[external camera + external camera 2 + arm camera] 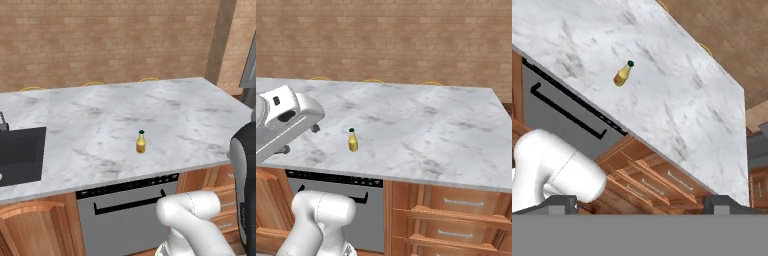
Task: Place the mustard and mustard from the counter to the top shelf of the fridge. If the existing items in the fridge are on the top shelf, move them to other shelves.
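The two dark fingertips (562, 204) were seen standing wide apart at the bottom of the hand view, with nothing held between them, so the gripper (644, 205) was free. It was held off the counter (190, 120), out over the front edge, above the wooden drawers (647, 182) and the grey appliance front with its black handle (567, 112).

A slim yellow bottle (623, 73) with a dark cap was seen standing upright on the marble, alone, a little back from the front edge and above that appliance; in the right base view the bottle (353, 140) stood clear of the arm. The fridge (248, 70) was perhaps the grey edge at the far right, though too little showed to be sure.

The step in hand was judged to be the reach for the bottle. It would be done best if the open fingers were brought level on either side of the body, below the narrow neck, and closed squarely so the bottle was not tipped.

No label or writing could be read on the bottle.
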Robot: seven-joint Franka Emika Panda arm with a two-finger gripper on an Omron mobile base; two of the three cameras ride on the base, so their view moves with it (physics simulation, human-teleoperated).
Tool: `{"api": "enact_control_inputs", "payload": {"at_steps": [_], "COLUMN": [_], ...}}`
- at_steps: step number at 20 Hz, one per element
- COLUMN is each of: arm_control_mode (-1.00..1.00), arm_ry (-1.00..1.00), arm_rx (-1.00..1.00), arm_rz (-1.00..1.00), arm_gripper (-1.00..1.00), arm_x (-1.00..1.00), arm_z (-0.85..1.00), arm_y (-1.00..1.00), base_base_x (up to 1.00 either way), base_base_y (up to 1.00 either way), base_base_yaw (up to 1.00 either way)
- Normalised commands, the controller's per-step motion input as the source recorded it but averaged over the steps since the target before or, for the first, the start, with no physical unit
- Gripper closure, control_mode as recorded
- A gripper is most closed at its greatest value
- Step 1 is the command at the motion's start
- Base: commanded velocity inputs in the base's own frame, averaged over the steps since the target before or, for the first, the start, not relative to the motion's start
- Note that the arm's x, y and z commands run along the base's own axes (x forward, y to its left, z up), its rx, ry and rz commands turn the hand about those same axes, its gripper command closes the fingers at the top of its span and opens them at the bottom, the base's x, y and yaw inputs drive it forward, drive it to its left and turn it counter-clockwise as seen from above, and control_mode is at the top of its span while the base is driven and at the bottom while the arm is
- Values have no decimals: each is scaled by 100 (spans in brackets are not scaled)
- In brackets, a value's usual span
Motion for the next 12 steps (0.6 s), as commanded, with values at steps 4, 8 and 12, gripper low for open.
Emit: {"api": "enact_control_inputs", "payload": {"at_steps": [4,8,12], "arm_control_mode": [-100,-100,-100], "arm_ry": [0,-1,-2], "arm_rx": [21,33,46], "arm_rz": [-28,-26,-20], "arm_gripper": [-100,-100,-100], "arm_x": [73,52,45], "arm_z": [-45,-51,-52], "arm_y": [50,40,31], "base_base_x": [0,0,0], "base_base_y": [0,0,0], "base_base_yaw": [0,0,0]}}
